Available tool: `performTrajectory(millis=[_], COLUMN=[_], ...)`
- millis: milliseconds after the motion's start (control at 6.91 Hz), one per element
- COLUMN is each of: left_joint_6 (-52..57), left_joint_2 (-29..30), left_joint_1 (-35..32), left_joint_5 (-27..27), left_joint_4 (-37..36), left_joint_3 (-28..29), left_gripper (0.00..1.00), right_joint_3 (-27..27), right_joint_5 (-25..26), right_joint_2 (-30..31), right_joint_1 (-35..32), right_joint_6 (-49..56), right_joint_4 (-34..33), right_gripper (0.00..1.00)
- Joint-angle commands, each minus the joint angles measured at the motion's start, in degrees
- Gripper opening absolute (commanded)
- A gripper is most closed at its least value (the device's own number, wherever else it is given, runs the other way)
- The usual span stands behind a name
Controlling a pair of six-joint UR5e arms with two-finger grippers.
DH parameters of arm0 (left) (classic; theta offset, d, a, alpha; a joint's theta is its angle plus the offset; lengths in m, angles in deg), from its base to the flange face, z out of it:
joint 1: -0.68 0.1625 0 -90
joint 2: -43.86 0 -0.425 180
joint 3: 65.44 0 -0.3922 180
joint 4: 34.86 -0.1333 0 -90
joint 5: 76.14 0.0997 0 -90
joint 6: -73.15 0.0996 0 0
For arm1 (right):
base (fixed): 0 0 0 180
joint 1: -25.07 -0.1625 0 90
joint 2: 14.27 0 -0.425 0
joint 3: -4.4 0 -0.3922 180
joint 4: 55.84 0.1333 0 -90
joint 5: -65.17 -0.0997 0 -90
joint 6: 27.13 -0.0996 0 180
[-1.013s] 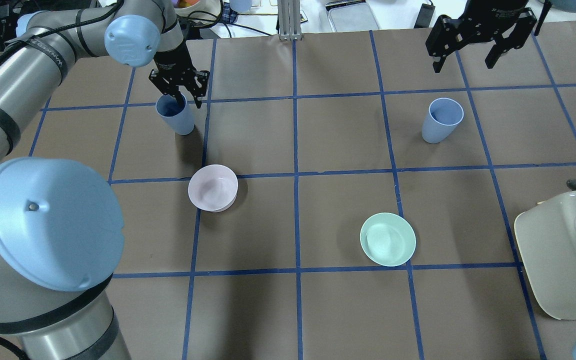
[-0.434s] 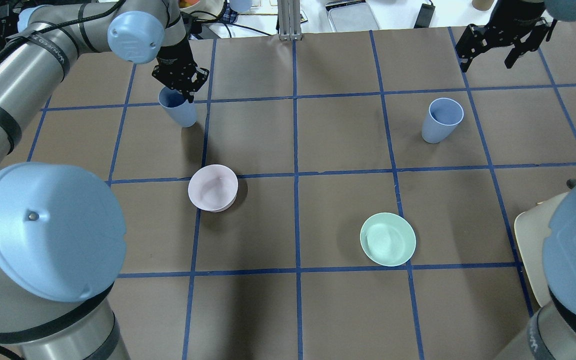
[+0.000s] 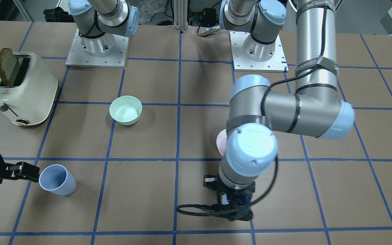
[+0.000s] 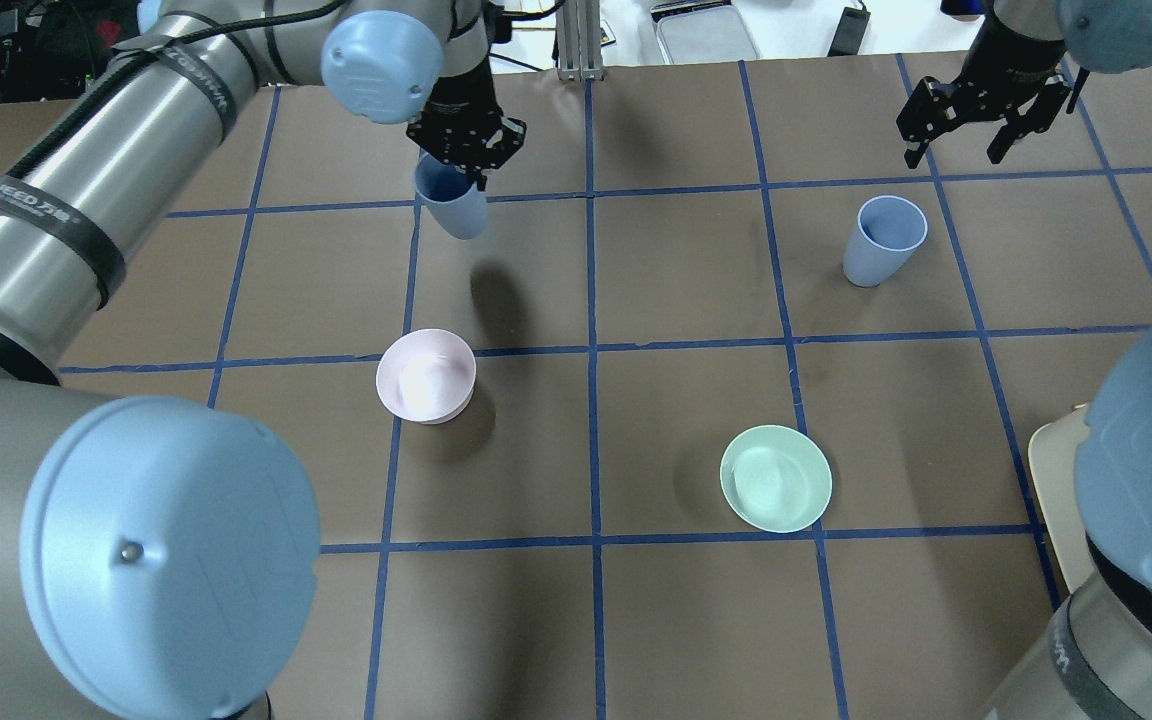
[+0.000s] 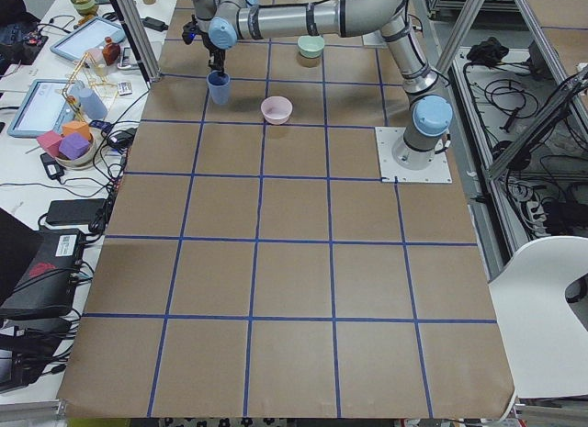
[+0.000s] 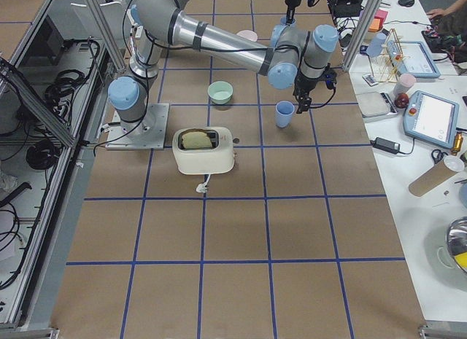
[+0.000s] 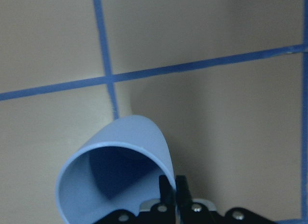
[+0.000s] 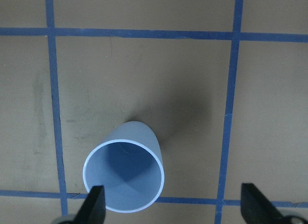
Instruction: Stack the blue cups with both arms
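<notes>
**Overhead view.** Left gripper (image 4: 474, 165): clenched on the rim of the lifted blue cup (image 4: 453, 210), which hangs tilted above the table with its shadow lying apart from it. A moment earlier both were over the square on the view's left of the tape line. Now they are across it, nearer the table's middle. Right gripper (image 4: 952, 152): fingers spread and holding nothing, beyond the standing blue cup (image 4: 881, 242) and slightly nearer to it than before. Standing blue cup, pink bowl (image 4: 426, 375) and mint-green bowl (image 4: 776, 478): unmoved.

**Front-facing view.** The left arm's wrist covers nearly all of the lifted blue cup. The right gripper enters at the view's left edge, one finger just beside the standing blue cup's rim. Toaster (image 3: 22, 90) with bread slice (image 3: 7, 66): well apart from both cups.

**Left side view.** Lifted blue cup under the near arm's gripper, beyond the pink bowl.

**Right side view.** Standing blue cup upright, just beside the near arm's gripper.

**Left wrist view.** Two fingers pinch the cup's wall, one inside and one outside. A tape crossing lies beneath.

**Right wrist view.** Standing blue cup upright between the spread fingers, just beside the one on the view's left and well apart from the other.
</notes>
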Motion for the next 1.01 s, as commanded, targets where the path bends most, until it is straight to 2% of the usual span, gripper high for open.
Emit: performTrajectory(millis=[0, 145, 289, 434, 579, 724, 868], left_joint_6=[-6.54, -6.72, -6.02, -5.93, -5.93, -5.84, -5.84], left_joint_2=[1.46, 2.08, 2.00, 2.43, 2.44, 1.13, -1.49], left_joint_1=[-8.82, -10.08, -10.44, -10.44, -10.44, -10.09, -8.35], left_joint_5=[-0.19, -0.19, -0.10, 0.16, 0.33, 0.34, 0.08], left_joint_4=[-1.75, -3.15, -3.51, -3.52, -3.52, -2.99, 0.58], left_joint_3=[-0.98, -1.60, -2.65, -3.53, -3.36, -3.10, -2.66], left_gripper=[0.00, 0.00, 0.00, 0.40, 0.99, 1.00, 1.00], right_joint_3=[-1.17, -2.91, -5.45, -6.52, -7.23, -7.24, -7.93], right_joint_5=[-0.19, -0.19, -0.10, -0.19, -0.54, -0.63, -0.72], right_joint_2=[-1.03, -1.12, -1.12, -1.04, -1.38, -1.47, -2.00], right_joint_1=[0.43, 0.53, 0.87, 1.14, 1.14, 1.14, 1.14], right_joint_6=[1.18, 1.45, 2.84, 2.68, 2.77, 2.85, 2.68], right_joint_4=[-0.86, -1.13, -4.44, -4.99, -5.08, -5.00, -5.08], right_gripper=[1.00, 1.00, 1.00, 0.99, 0.97, 0.88, 0.79])
